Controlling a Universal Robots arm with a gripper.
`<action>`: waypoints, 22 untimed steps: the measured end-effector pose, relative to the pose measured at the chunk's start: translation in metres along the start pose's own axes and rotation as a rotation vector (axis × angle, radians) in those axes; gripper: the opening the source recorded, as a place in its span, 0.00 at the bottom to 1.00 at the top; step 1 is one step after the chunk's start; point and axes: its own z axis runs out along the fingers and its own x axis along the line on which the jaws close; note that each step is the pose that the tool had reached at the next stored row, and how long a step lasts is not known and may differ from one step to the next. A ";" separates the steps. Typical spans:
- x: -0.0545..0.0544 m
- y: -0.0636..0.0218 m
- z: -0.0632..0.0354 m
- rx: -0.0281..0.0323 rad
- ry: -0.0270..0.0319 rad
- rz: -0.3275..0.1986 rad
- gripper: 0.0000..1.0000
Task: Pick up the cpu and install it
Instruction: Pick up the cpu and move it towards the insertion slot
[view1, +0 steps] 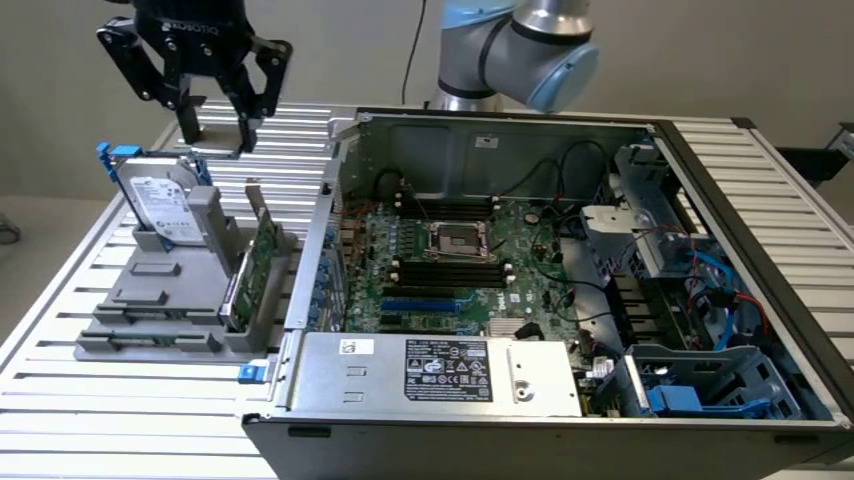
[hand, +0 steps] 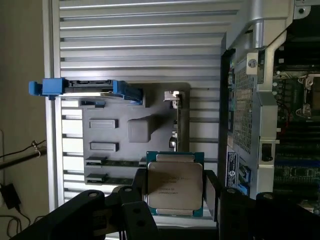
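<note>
**Cpu's in the gripper, up over the parts holder**

Biggest thing first: the open PC case (view1: 561, 300) takes up the middle and right of the exterior view, sitting on the slatted table (view1: 80, 400). Your arm (view1: 521, 50) shows its joint at top centre, behind the case. The grey holder (view1: 174, 300) is at left, with the hard drive (view1: 167, 210) and green card (view1: 247, 270) standing in it.

The gripper (view1: 220, 140) hangs in the upper left with its fingers pointing down, above the hard drive's end of the holder. In the wrist view it's clamped on two opposite edges of the cpu (hand: 174, 184). The chip lies flat with its metal lid facing the wrist camera and its edges square with the slats. It's too near square to call a long side. The socket (view1: 461, 240) is well apart from it, inside the case.
</note>
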 end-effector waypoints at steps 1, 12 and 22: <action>-0.004 0.0000 -0.0005 -0.0002 0.0001 0.000 0.55; -0.054 0.0009 -0.0059 -0.0071 0.0001 -0.001 0.55; -0.099 0.0032 -0.0108 -0.0152 0.0002 -0.002 0.55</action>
